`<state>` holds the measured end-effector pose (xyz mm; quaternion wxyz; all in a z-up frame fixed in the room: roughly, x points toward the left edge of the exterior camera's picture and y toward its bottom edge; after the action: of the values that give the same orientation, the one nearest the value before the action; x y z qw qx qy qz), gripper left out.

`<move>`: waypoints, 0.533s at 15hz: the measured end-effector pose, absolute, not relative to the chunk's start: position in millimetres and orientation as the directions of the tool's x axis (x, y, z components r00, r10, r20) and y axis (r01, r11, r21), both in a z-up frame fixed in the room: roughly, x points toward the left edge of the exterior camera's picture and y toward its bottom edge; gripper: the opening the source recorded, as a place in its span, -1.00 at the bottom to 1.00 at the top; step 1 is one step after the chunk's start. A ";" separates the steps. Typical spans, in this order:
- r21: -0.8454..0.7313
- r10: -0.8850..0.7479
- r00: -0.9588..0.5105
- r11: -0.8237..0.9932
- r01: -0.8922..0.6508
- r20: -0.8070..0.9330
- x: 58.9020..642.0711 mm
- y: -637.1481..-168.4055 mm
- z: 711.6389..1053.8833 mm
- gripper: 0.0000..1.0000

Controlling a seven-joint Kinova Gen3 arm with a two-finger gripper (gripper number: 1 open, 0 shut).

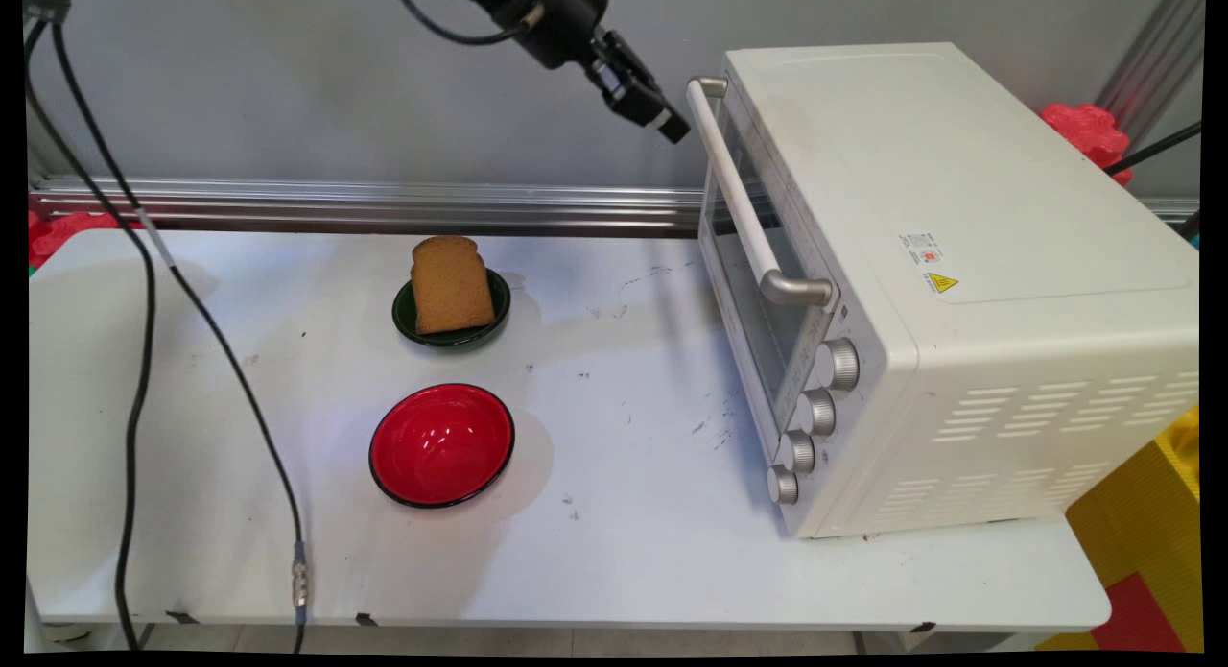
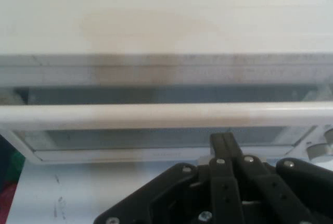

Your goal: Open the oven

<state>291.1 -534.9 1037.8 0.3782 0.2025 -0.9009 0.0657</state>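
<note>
a red bowl (image 1: 442,444) sits nearest on the white table (image 1: 624,552), with a slice of toast (image 1: 450,285) leaning in a dark green bowl (image 1: 491,314) behind it. at right stands a white toaster oven (image 1: 950,283), door closed. the gripper (image 1: 672,125) hangs clenched, fingers together, just beside the far end of the door handle (image 2: 156,113); the oven's inside is hard to make out.

A robot lab bench: below the gripper (image 1: 672,128) lies a scuffed white table (image 1: 624,513), with an aluminium rail (image 1: 384,206) and bare grey wall (image 1: 288,91) behind it and cables (image 1: 144,293) dangling to its left.
</note>
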 end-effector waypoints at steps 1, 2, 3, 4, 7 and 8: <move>0.040 -0.320 -0.630 0.908 -0.416 0.708 287.8 -537.2 1039.7 -1.00; 0.048 -0.325 -0.626 0.907 -0.418 0.708 282.8 -540.5 1042.1 -1.00; 0.055 -0.331 -0.623 0.907 -0.419 0.709 277.8 -543.4 1044.2 -1.00; 0.061 -0.335 -0.621 0.906 -0.419 0.709 273.7 -545.5 1045.6 -1.00; 0.081 -0.349 -0.617 0.904 -0.419 0.705 262.7 -550.4 1046.8 -1.00; 0.089 -0.357 -0.617 0.903 -0.421 0.702 259.1 -552.4 1045.9 -1.00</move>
<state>259.1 -552.4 1045.9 0.3805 0.2165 -0.8981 0.0424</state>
